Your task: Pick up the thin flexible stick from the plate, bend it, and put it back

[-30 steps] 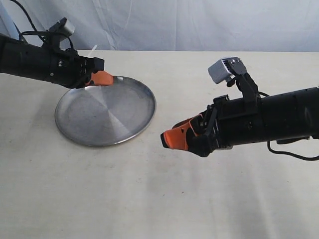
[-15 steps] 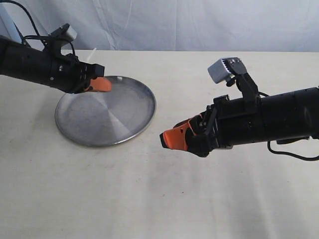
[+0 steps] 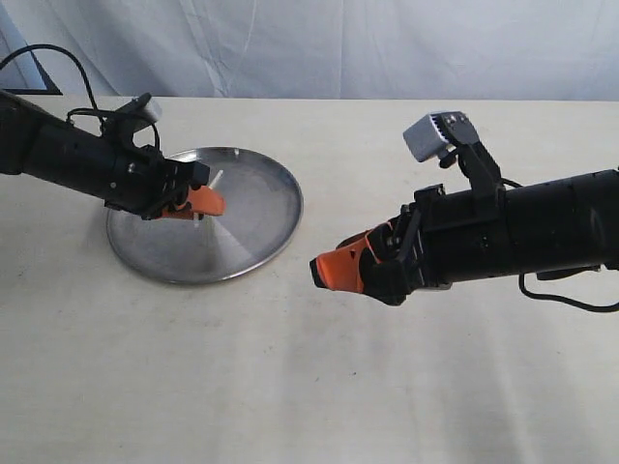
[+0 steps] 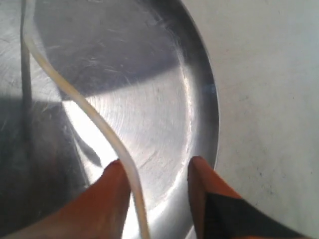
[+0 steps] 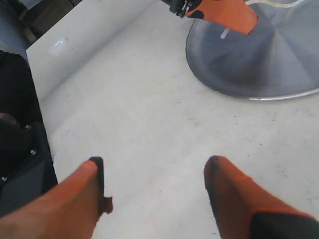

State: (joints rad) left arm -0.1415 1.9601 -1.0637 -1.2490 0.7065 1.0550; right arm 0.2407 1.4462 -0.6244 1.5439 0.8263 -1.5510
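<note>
The silver plate (image 3: 261, 246) lies on the table at the left. My left gripper (image 3: 208, 203) hangs low over the plate's middle with its orange fingers apart. A short piece of the thin flexible stick (image 3: 215, 178) shows just past the fingertips. In the left wrist view the stick (image 4: 84, 107) curves across the plate (image 4: 164, 99) and runs along the inner side of one finger; the left gripper (image 4: 157, 167) is open around it. My right gripper (image 3: 324, 271) is open above bare table, right of the plate, holding nothing (image 5: 154, 167).
The right wrist view shows the plate (image 5: 279, 69) ahead with the left gripper (image 5: 234, 17) over it. A pale cloth backdrop hangs behind the table's far edge (image 3: 387, 98). The right arm's black body (image 3: 522, 237) stretches over the table's right side.
My left gripper has moved from the plate's far rim inward and down over the plate's middle, bringing the stick with it. The right arm has not moved.
</note>
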